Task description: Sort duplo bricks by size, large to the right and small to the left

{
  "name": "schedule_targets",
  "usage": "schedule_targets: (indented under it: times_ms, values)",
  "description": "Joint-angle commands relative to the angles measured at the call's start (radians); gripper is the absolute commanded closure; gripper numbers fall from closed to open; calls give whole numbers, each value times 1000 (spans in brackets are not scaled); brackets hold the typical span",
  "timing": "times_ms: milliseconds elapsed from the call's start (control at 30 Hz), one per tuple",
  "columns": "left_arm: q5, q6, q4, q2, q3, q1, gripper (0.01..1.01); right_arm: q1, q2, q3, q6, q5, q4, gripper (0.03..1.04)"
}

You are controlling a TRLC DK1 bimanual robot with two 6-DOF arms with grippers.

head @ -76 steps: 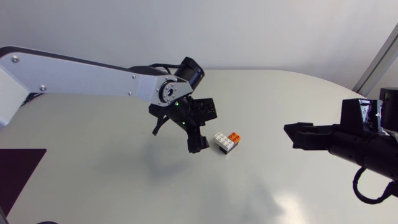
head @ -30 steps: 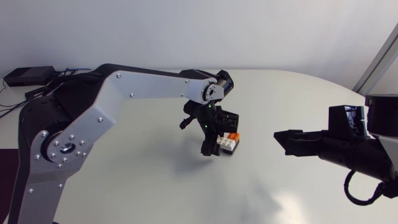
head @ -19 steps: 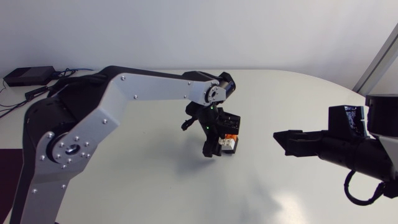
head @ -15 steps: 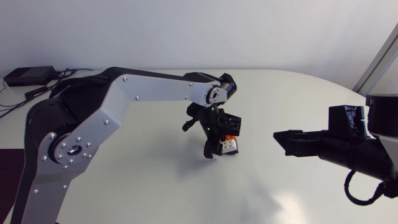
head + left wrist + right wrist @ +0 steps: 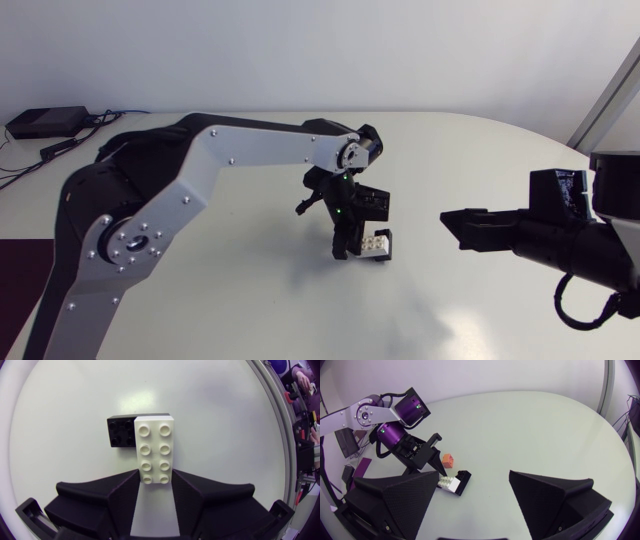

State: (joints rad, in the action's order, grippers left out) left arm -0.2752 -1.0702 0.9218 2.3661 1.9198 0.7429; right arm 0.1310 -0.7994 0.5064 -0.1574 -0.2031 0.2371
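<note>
Left jaws clamped on the near end of the long white plastic duplo brick [image 5: 155,450], long black plastic brick [image 5: 121,431] half covered under its far end. Right jaws gaping wide open.

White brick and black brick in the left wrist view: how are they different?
The white brick is long, with eight studs; the black brick is long too, with only four studs showing. The white brick is held between the fingers of the left gripper; the black brick lies outside them, under the white brick's far end. Both are duplo bricks, studs-up.
</note>
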Motion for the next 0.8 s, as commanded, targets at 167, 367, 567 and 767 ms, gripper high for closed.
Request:
schedule_targets:
  times_ms: [167, 367, 567, 767]
  values:
    - [-41, 46, 5, -7, -15, 16, 713, -5, -20, 15, -18, -5, 13, 62]
    - [-33, 82, -83, -117, -130, 26, 713, -22, -127, 66, -74, -7, 21, 62]
    - [1, 139, -241, -275, -320, 36, 713, -47, -285, 167, -119, -47, 126, 62]
    - [57, 173, -382, -384, -479, 95, 713, -143, -406, 230, -114, -314, 192, 62]
